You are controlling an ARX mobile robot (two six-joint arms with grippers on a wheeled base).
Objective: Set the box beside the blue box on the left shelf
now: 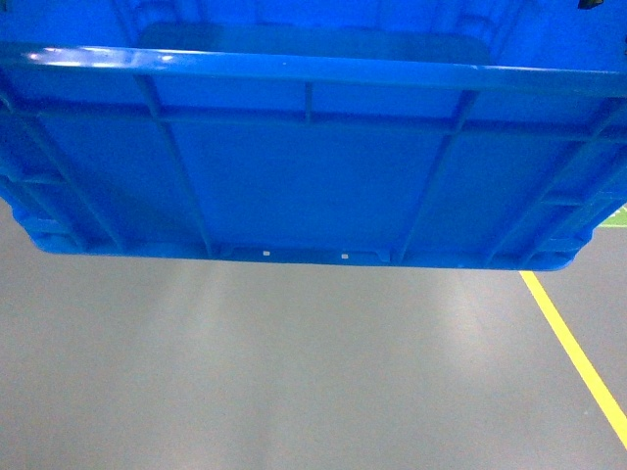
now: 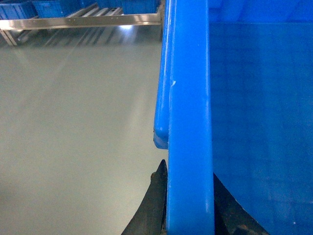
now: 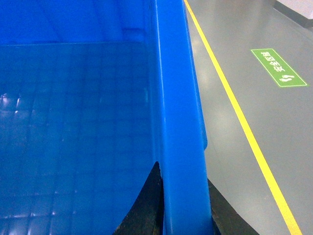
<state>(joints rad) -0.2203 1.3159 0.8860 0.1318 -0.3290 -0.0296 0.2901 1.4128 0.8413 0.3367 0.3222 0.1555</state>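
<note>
Head view: the box (image 1: 313, 166) rides high off the grey floor (image 1: 294, 372), carried clear for transport. Left wrist: the left gripper (image 2: 188, 205) is clamped astride its rim, the left shelf (image 2: 83, 20) well ahead holding blue crates (image 2: 44, 7). Right wrist: the right gripper (image 3: 183, 210) pinches the opposite rim; a green floor sign (image 3: 279, 67) shows white characters, probably Chinese, too blurred to read

The large bright blue ribbed plastic crate (image 1: 313, 186) looks smooth and glossy; the silver metal rack rail (image 2: 83, 21) shines; the grey floor (image 1: 294, 372) is smooth, faintly reflective.
</note>
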